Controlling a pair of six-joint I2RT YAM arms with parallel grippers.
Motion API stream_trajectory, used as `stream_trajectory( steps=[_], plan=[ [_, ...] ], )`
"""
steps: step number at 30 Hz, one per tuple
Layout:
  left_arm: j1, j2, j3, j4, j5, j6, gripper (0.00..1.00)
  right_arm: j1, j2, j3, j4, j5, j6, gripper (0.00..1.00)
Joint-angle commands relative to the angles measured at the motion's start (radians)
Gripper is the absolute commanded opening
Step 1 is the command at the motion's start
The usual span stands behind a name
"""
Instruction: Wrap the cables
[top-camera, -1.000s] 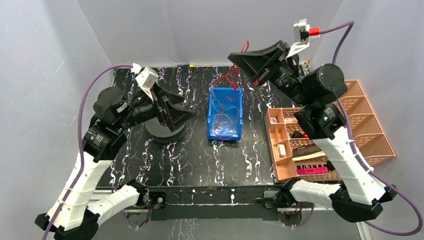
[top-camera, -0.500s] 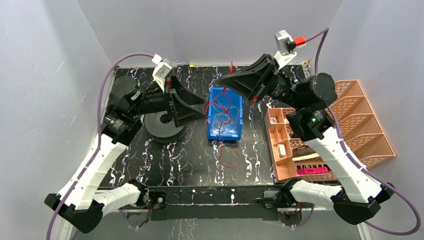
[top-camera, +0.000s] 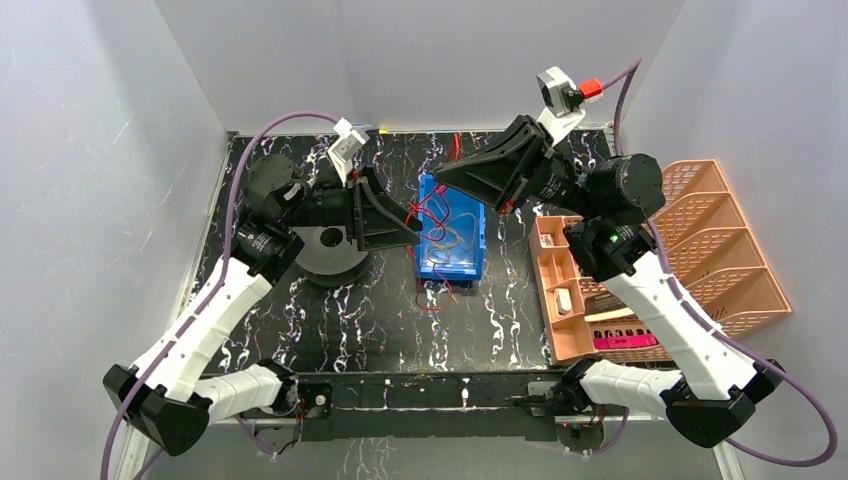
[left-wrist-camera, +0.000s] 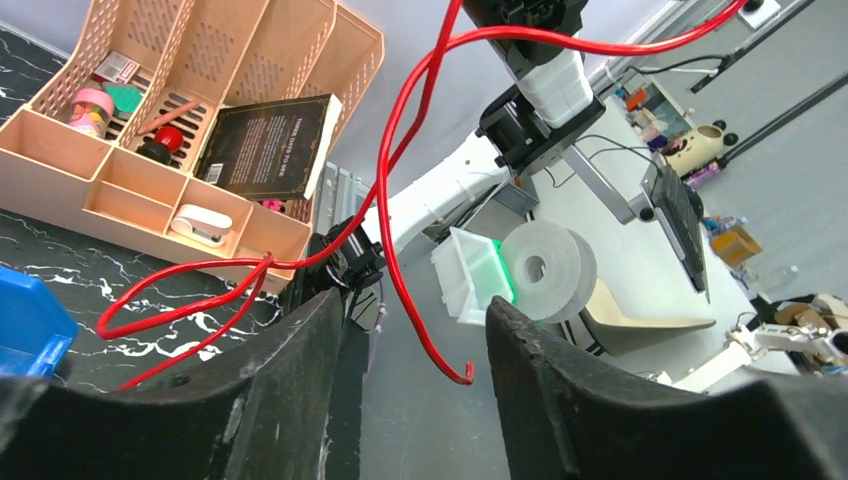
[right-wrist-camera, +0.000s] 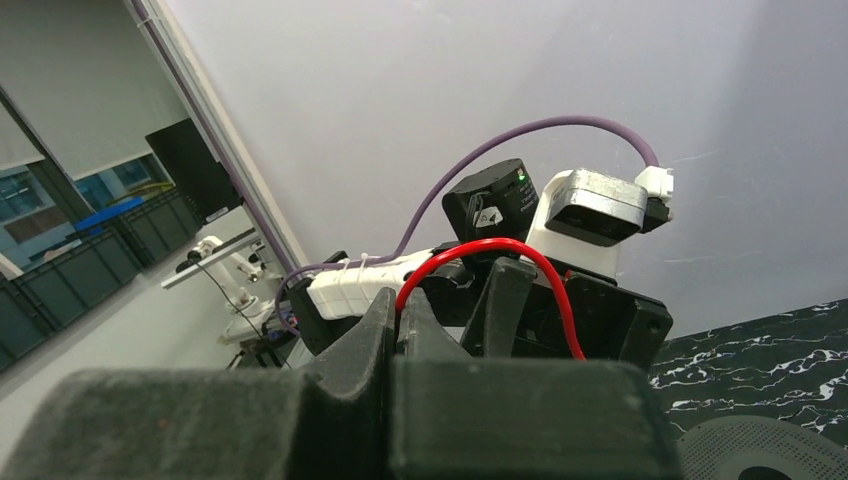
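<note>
red cable (right-wrist-camera: 490, 242) pinched in right pincer (right-wrist-camera: 402, 306), black book (left-wrist-camera: 270, 145), title unreadable

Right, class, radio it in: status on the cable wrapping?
Right gripper shut on red cable. Left gripper open, cable's loose end dangling ahead of it. Blue bin beneath, other cables inside.

A thin red cable (right-wrist-camera: 500, 241) loops up from the blue bin (top-camera: 470, 265) at mid-frame, one loop spilling onto the desk (top-camera: 380, 310). Pale cables (top-camera: 452, 240) lie tangled inside.
</note>
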Motion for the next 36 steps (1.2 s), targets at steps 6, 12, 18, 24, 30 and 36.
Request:
stream_trajectory(
  steps=[6, 12, 18, 24, 30, 36],
  plan=[
    [-0.008, -0.013, 0.001, 0.023, 0.068, -0.017, 0.18, 0.002, -0.025, -0.03, 0.082, -0.017, 0.001, 0.0],
    [-0.008, -0.018, 0.025, -0.049, 0.055, 0.033, 0.0, 0.001, -0.069, -0.086, 0.077, -0.039, -0.009, 0.0],
    [-0.007, -0.031, 0.082, -0.219, 0.034, 0.155, 0.0, 0.002, -0.195, -0.199, -0.019, -0.067, -0.121, 0.2],
    [-0.008, -0.03, 0.13, -0.349, 0.031, 0.266, 0.0, 0.002, -0.33, -0.281, -0.203, -0.065, -0.272, 0.53],
    [-0.008, -0.014, 0.197, -0.493, -0.061, 0.37, 0.0, 0.0, -0.391, -0.294, -0.453, -0.019, -0.414, 0.72],
    [-0.009, -0.01, 0.271, -0.578, -0.203, 0.433, 0.0, 0.001, -0.433, -0.326, -0.641, 0.163, -0.519, 0.82]
  ],
)
